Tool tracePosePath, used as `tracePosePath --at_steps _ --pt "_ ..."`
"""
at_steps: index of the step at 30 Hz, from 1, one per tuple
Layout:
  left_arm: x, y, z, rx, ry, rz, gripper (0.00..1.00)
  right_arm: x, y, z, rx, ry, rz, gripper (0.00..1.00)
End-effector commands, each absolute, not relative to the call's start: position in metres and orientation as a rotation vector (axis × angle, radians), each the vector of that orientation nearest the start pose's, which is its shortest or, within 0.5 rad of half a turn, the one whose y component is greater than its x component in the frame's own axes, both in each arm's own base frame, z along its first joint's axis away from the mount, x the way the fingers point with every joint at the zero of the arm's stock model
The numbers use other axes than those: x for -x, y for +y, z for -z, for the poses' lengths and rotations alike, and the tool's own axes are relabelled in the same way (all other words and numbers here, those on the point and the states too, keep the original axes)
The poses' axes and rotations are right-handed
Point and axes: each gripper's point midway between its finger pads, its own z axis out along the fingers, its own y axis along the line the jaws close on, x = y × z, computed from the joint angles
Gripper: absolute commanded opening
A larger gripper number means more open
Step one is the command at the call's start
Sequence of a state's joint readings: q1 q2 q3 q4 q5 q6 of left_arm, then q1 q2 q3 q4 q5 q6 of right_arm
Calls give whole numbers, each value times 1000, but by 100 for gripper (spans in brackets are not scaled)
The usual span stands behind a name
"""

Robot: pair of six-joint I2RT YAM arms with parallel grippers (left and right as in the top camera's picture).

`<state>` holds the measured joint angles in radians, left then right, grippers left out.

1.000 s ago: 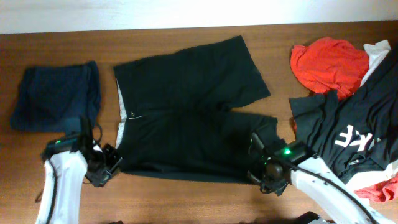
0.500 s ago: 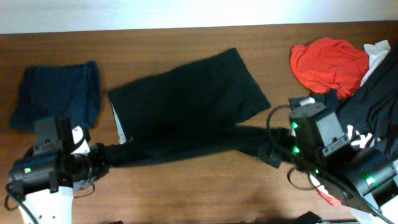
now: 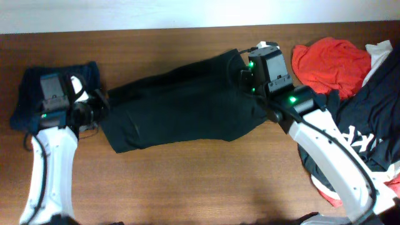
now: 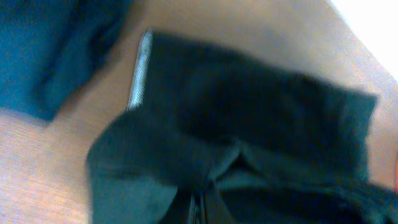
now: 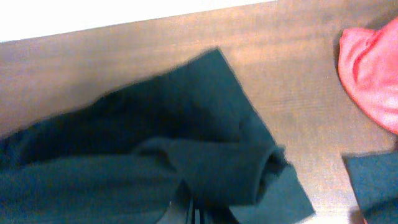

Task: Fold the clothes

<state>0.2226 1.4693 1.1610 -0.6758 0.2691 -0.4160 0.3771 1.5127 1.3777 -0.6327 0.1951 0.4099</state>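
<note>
Nearest your left wrist camera, the left tool shows only as a dark sliver at the bottom edge. It is pinched narrow on a gathered fold of the black shorts, and the cloth puckers where it meets the tool. Past that fold a pale waistband strip runs along the shorts' edge. Further left, the navy garment lies on the bench.

On your right wrist camera, the right tool is likewise clamped narrow on the shorts, low in the frame. A rolled bit of cloth sits just beyond it, with a lower layer spread flat underneath and reaching toward the far edge of the bench.

From overhead, bare wood fills the near half of the bench. Beyond it the shorts lie doubled over themselves in a long dark band across the middle, tilted upward to the right. The left tool grips the band's left end and the right tool its far right corner. The navy garment lies flat just beside the left end. At the far right are the red garment and, nearer you, a black shirt with white lettering.
</note>
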Motion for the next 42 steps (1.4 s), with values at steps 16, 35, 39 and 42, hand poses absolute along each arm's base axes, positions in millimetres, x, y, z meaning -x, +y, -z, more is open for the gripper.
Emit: tracePosePath --at_steps 16,35,39,42 --pt "-485 28 -106 505 2308 438 87 -544 66 -178 -371 2068 -23 88" --pt "-382 38 -16 811 2797 326 95 -408 62 -88 -312 2791 -11 95" --pt "-375 28 9 837 2863 391 93 -393 68 -83 -306 2861 -57 93" --pt "-370 20 24 834 2911 396 52 -384 89 -83 -285 2910 -225 89"
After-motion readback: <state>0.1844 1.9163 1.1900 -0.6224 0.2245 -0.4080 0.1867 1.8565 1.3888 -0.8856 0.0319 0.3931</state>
